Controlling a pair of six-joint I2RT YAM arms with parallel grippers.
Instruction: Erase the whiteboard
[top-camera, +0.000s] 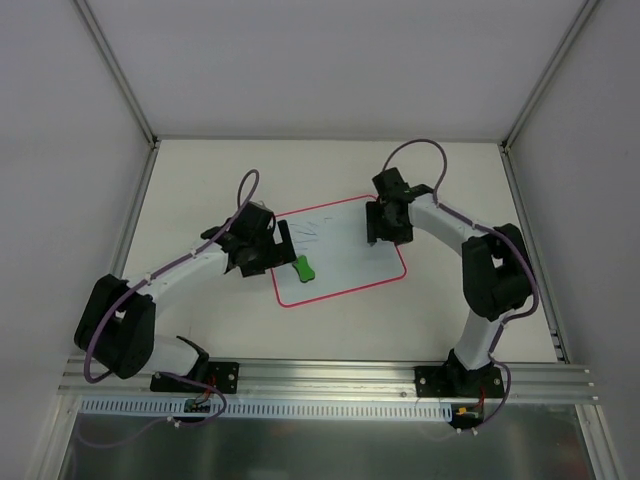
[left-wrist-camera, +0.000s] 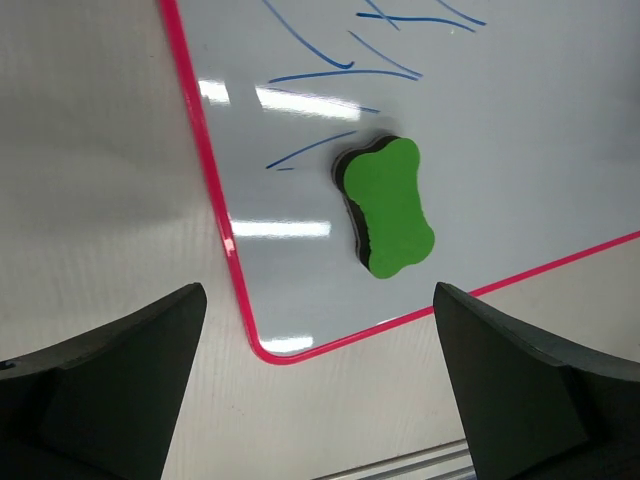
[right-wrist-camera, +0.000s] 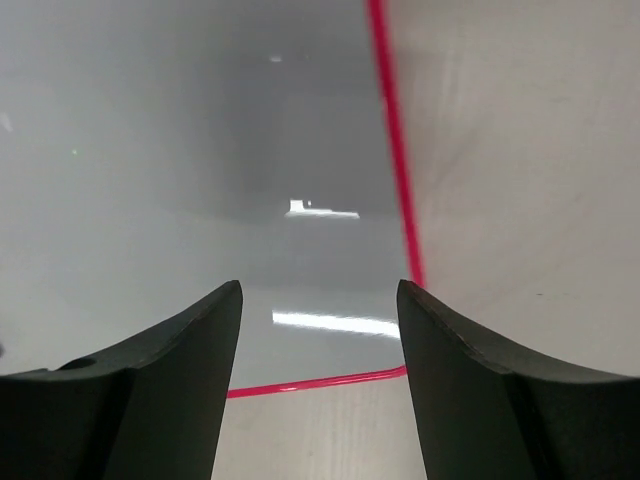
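Pale matte table (top-camera: 200, 180) in a white-walled booth, with a slotted aluminium rail (top-camera: 330, 375) along the near edge at 6 o'clock and both arm bases bolted to it. Just beyond, mid-table, the whiteboard (top-camera: 350, 265): red-rimmed, lying flat, turned a little off square. Toward 8 o'clock on the board, a green eraser (left-wrist-camera: 390, 210), bone-shaped, dark pad down, resting free and gripped by nothing. Above it the left gripper (left-wrist-camera: 320, 300), jaws spread wide, well clear of the eraser on both sides. Blue pen strokes (left-wrist-camera: 330, 70) at 12 o'clock from the eraser, not yet wiped. Farther on, near the board's 2 o'clock corner, the right gripper (right-wrist-camera: 320, 290), likewise spread and holding nothing, low over blank board; contact impossible to tell.

Reads as the pick-up step: eraser untaken, marks intact. Calls next for lowering the left gripper, squaring it across the eraser's narrow waist, closing, then sweeping over the strokes. Probably helps to press the right gripper down and pin the board against sliding.

Glossy board face mirroring overhead lights; beyond it, at 12 o'clock, plain white panels between metal posts.
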